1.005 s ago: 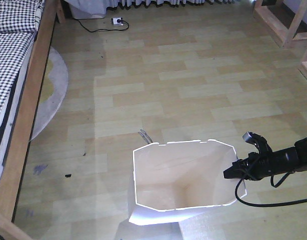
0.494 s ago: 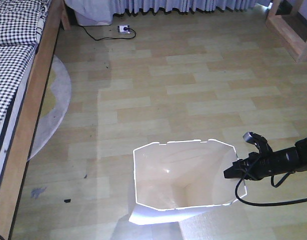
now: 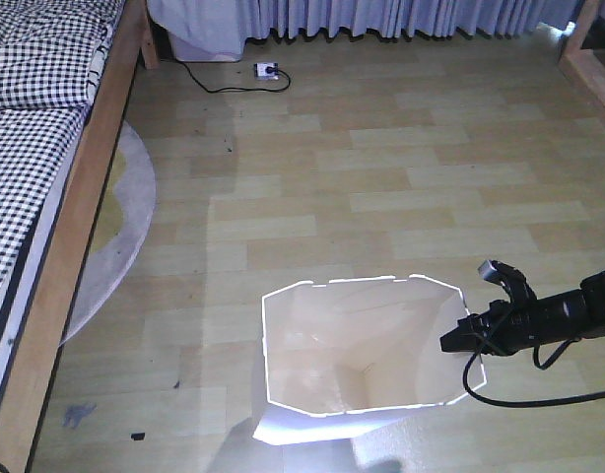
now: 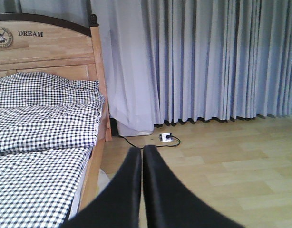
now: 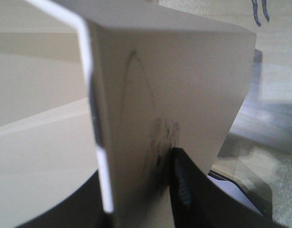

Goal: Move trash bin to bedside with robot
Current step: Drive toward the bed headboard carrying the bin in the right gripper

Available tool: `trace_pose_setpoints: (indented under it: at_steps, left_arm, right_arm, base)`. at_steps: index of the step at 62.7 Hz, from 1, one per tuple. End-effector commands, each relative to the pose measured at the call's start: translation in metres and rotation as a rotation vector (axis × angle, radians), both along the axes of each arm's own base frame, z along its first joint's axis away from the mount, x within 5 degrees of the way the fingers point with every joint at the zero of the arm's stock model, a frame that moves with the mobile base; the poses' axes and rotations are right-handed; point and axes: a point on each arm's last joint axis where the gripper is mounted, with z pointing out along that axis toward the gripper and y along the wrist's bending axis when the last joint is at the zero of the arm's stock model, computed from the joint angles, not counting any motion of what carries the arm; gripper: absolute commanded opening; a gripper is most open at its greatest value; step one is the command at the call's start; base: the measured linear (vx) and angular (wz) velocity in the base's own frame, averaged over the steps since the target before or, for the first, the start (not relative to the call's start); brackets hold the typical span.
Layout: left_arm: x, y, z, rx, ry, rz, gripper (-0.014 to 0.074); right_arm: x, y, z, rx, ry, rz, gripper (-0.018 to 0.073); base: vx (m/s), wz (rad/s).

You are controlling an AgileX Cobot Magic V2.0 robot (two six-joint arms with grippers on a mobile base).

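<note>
Transport step: right pincer (image 3: 452, 341) clamps bin (image 3: 352, 335) rim, left pincer (image 4: 142, 152) closed empty; next, steer toward bed (image 3: 81, 217).

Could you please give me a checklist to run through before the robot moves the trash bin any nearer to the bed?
1. Grip: ok, the right gripper clamps the trash bin by its right wall.
2. Spare arm: ok, the left gripper is shut and empty.
3. Bin contents: ok, nothing visible inside.
4. Bin at the bed: not ok, they stand well apart.
5. Route: cannot tell; the rug beside the bed might snag the bin.
6. Power strip: ok, by the curtains, off the route.
</note>
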Motion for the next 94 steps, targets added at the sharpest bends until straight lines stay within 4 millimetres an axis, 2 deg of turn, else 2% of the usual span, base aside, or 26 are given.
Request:
trace_pose_setpoints:
  at_steps: [1,94]
  left_arm:
    - [-0.0003,-0.0001,0.0032,-0.022,-0.071,-0.002,-0.0006]
    - [-0.0003,-0.0001,0.0032,-0.022,-0.071,-0.002,-0.0006]
  right_arm:
    - [0.0125,0.0104,0.0415,0.241,-0.095,0.005,-0.0003]
    - [0.0125,0.0104,0.0415,0.240,-0.095,0.005,-0.0003]
  base:
    - [0.24,0.09]
    - [0.24,0.02]
